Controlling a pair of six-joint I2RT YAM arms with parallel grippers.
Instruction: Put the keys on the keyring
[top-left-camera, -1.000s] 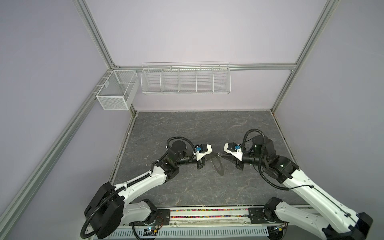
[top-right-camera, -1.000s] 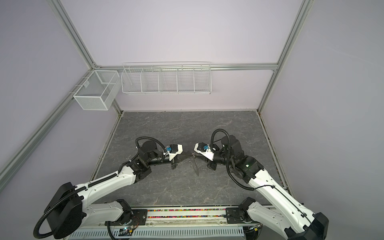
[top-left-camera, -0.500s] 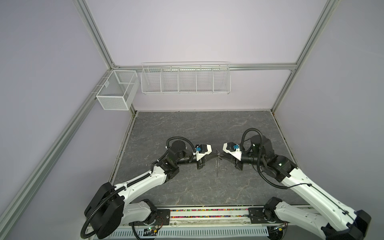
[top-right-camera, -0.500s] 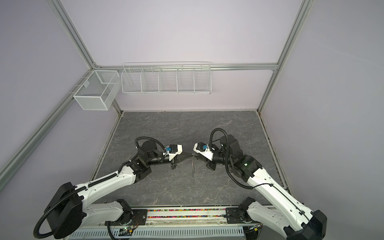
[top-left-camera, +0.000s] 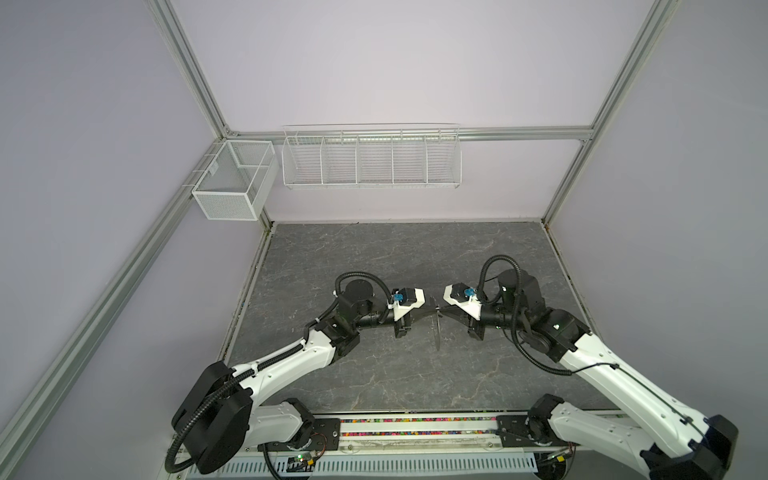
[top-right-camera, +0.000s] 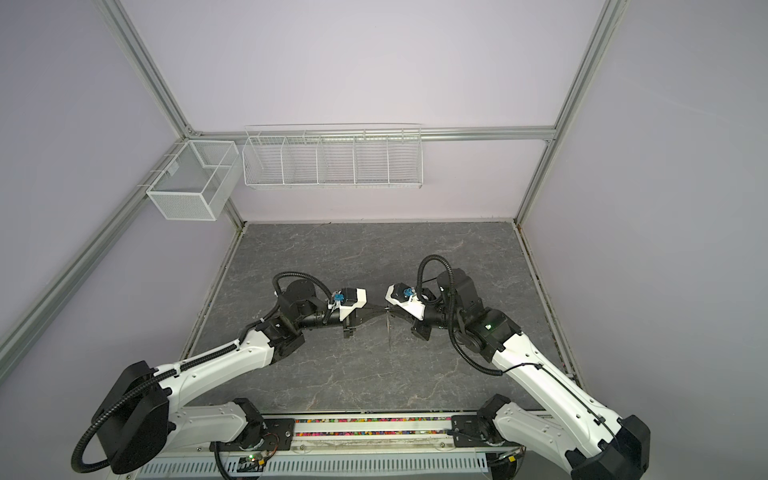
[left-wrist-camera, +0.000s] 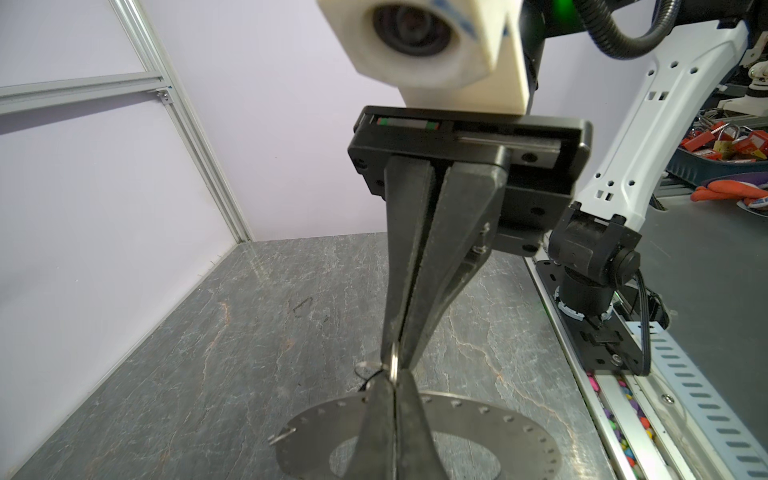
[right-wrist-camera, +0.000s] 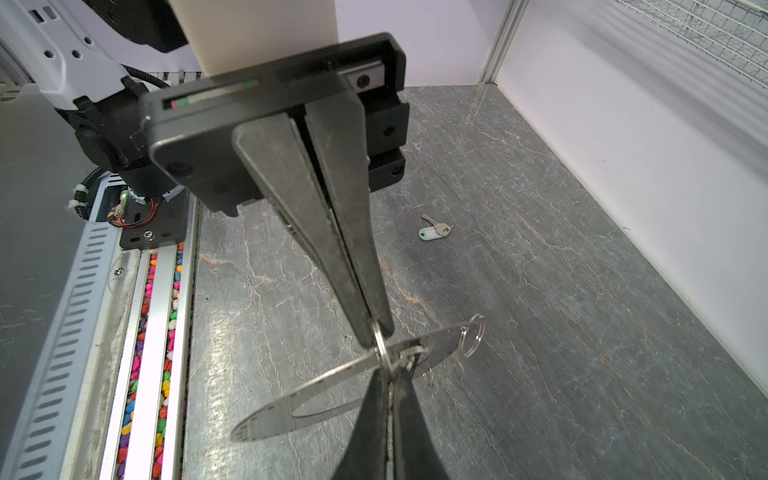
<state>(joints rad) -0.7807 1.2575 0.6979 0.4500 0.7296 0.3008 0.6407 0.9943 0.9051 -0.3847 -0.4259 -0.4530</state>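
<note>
While left tool (left-wrist-camera: 392, 386) and right tool (right-wrist-camera: 390, 376) clamp one split ring (right-wrist-camera: 380, 347), the thin, stiff, slick keyring (left-wrist-camera: 478, 417) dangles and probably needs gripping across its rim.

The keyring (left-wrist-camera: 519, 432), a flat grey metal disc with 1 large central hole and many small rim holes, hangs on edge above the middle of the table (right-wrist-camera: 582, 332). Small split rings (right-wrist-camera: 471, 336) are threaded through its rim. 1 silver key (right-wrist-camera: 434, 230) with a white oblong tag lies flat on the table, well to its left.
</note>
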